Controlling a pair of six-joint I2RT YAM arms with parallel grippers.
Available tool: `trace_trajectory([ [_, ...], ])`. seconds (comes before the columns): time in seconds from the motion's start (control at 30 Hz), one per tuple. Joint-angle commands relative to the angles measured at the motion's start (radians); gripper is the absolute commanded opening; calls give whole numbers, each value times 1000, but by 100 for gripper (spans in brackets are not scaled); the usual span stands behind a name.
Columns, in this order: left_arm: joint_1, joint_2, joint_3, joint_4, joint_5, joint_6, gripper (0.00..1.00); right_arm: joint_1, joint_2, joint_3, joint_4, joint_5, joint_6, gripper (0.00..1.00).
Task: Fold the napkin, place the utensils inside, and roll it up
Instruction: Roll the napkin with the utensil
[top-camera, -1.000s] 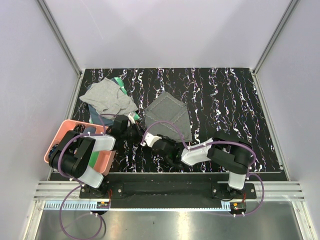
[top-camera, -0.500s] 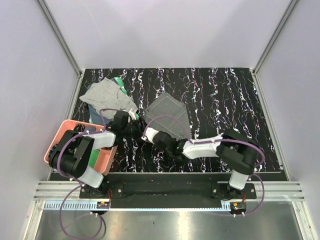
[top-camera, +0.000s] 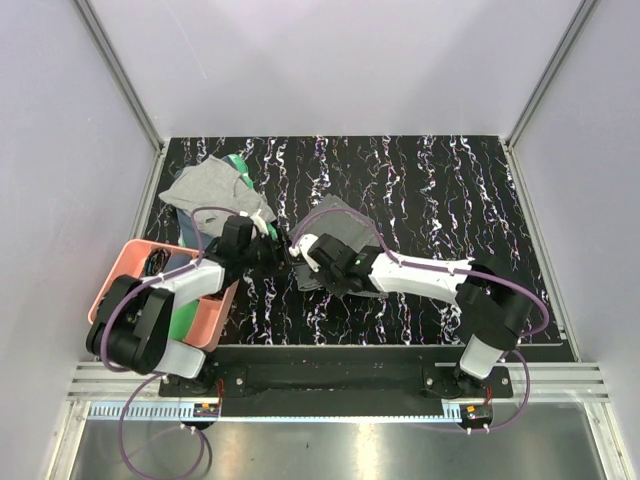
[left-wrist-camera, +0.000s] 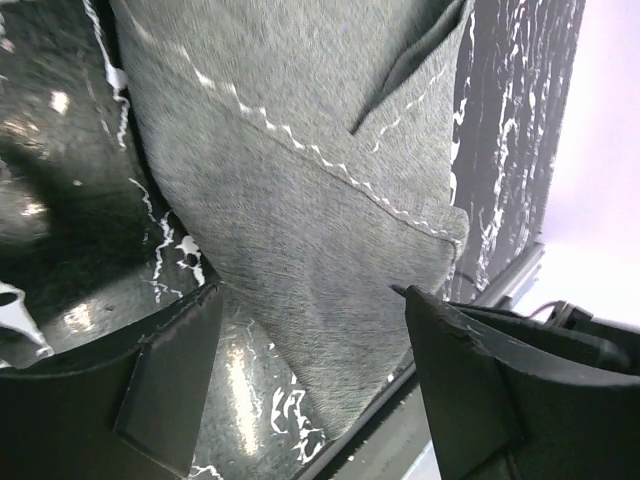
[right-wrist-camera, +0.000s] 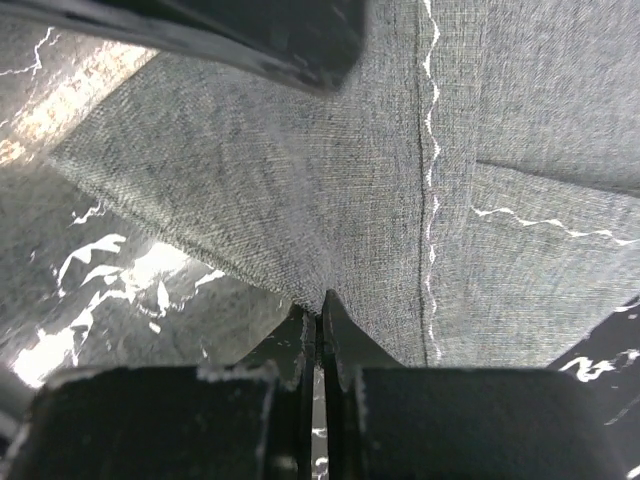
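Napkin (top-camera: 345, 225): dark grey, rumpled, at centre on black marbled table (top-camera: 450, 200) | Right gripper (right-wrist-camera: 320, 305): fingers pressed together, pinching napkin's near edge | Left gripper (left-wrist-camera: 315, 300): fingers spread at napkin's left edge

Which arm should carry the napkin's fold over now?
Right. The right gripper is shut on the napkin at its edge, apparently pinching it. The left gripper hangs open by the cloth, holding nothing.
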Motion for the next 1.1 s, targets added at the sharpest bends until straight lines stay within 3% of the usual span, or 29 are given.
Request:
trace_trajectory([
  [0.0, 5, -77, 8, -11, -74, 50, 77, -58, 29, 71, -134, -170, 18, 0],
  [0.37, -21, -245, -162, 150, -117, 119, 76, -135, 180, 211, -230, -442, -17, 0],
  [0.73, -136, -420, -311, 313, -218, 262, 76, -232, 343, 385, -413, -693, -56, 0],
  [0.9, -226, -429, -315, 362, -275, 355, 77, -262, 421, 439, -476, -778, -77, 0],
  [1.07, -266, -359, -294, 424, -243, 426, 77, -282, 461, 461, -497, -828, -80, 0],
])
